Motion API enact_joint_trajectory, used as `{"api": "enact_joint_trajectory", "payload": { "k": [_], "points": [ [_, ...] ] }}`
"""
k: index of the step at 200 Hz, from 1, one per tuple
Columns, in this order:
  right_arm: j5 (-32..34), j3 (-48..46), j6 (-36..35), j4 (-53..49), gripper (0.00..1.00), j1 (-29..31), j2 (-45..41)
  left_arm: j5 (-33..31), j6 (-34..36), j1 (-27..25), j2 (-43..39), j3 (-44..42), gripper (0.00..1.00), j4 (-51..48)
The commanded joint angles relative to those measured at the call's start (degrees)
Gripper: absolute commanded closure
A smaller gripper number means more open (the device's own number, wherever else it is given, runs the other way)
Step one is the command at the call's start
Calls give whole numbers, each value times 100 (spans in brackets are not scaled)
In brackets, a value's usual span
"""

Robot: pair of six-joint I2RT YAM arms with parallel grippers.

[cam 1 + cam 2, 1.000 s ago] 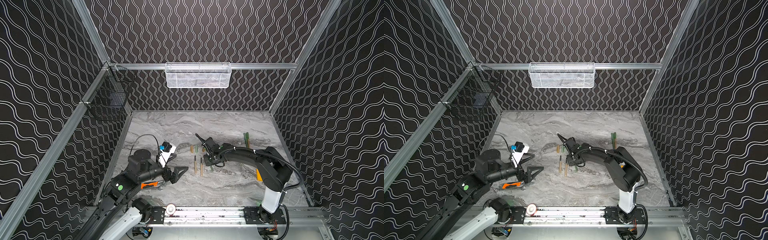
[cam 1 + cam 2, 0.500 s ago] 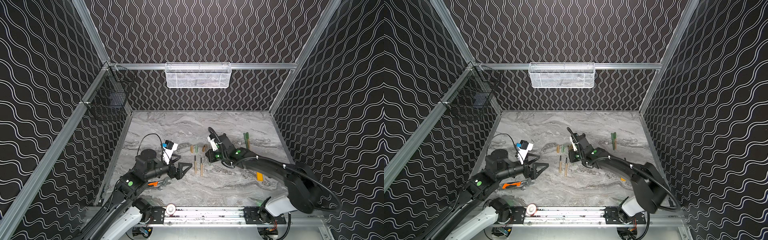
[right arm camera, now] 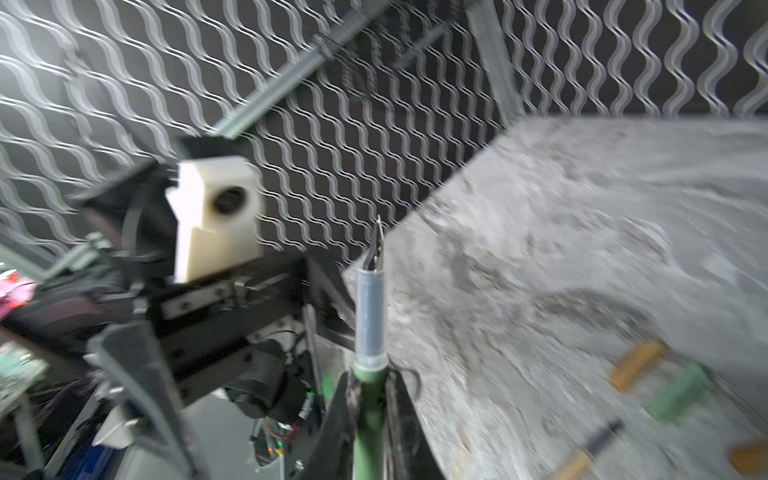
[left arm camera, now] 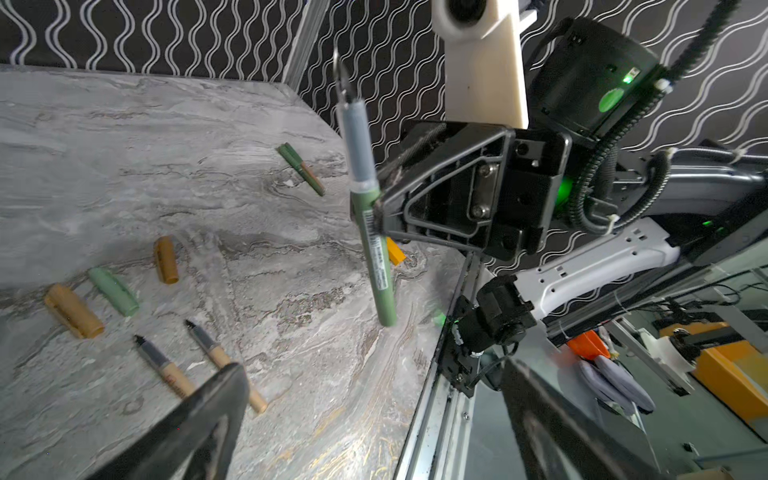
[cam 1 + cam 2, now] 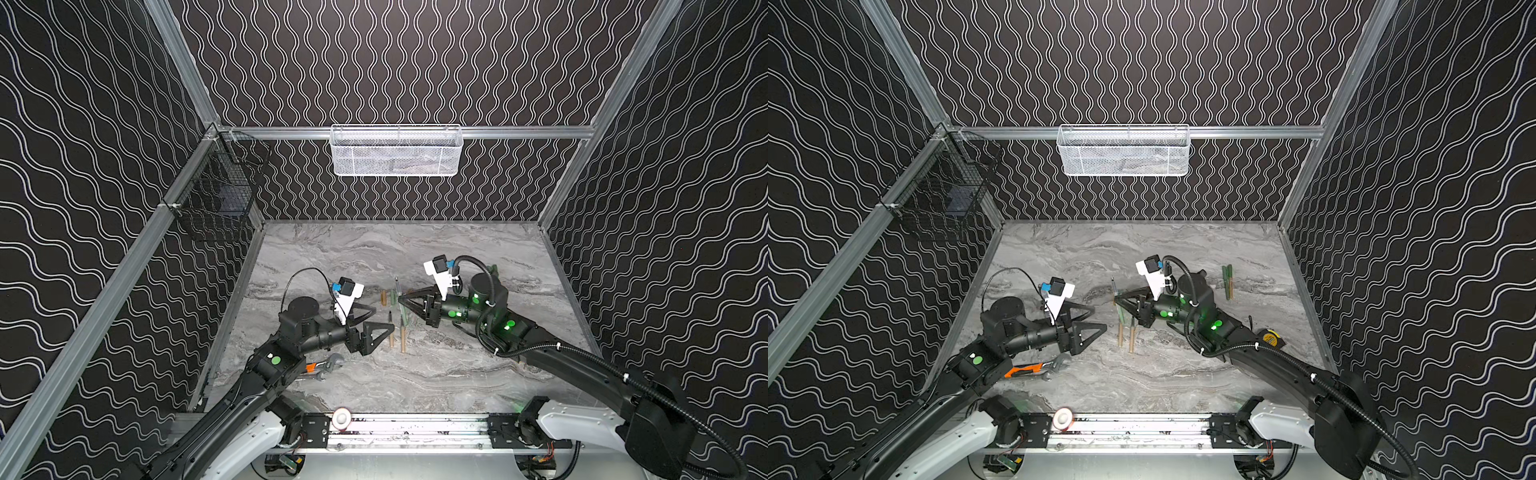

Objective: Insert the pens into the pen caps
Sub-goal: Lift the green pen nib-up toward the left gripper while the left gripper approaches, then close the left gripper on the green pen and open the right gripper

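Jaws of right gripper [image 4: 376, 208] are clamping green pen [image 4: 376, 257]; left gripper [image 5: 384, 320], jaws apart, should be taking over that pen

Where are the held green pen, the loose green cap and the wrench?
green pen [image 4: 376, 253]: left wrist view, on its labelled barrel.
green cap [image 4: 113, 291]: left wrist view, middle of its body.
wrench [image 5: 1022, 370]: in a top view, on the orange handle.

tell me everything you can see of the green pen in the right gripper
The green pen is uncapped: a green plastic-looking barrel with a printed label, a grey grip section and a dark pointed tip. The right gripper is shut on the barrel below the grey section, holding it steeply tilted, tip up. Its lower end appears clear of the marble table.
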Motion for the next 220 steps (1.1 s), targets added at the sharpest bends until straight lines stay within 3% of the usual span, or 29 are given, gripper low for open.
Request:
{"api": "enact_joint_trajectory", "payload": {
  "k": [1, 37, 84, 109, 171, 220],
  "points": [
    [-689, -121, 393, 1220, 86, 25, -92, 423, -106, -32, 57, -25, 5, 851],
    [-1029, -163, 593, 1793, 87, 96, -63, 952, -318, -101, 230, -117, 14, 1574],
    [-1412, -189, 1063, 2705, 86, 177, 242, 988, -307, -251, 304, -112, 24, 1847],
    [-1533, -198, 1213, 3007, 87, 236, 380, 1030, -302, -272, 306, -98, 35, 1997],
    [-1583, -94, 1143, 2741, 87, 345, 408, 982, -231, -279, 309, -95, 61, 2129],
    [-1484, -153, 1071, 2573, 86, 353, 422, 960, -192, -290, 244, -91, 75, 2075]
  ]
}}
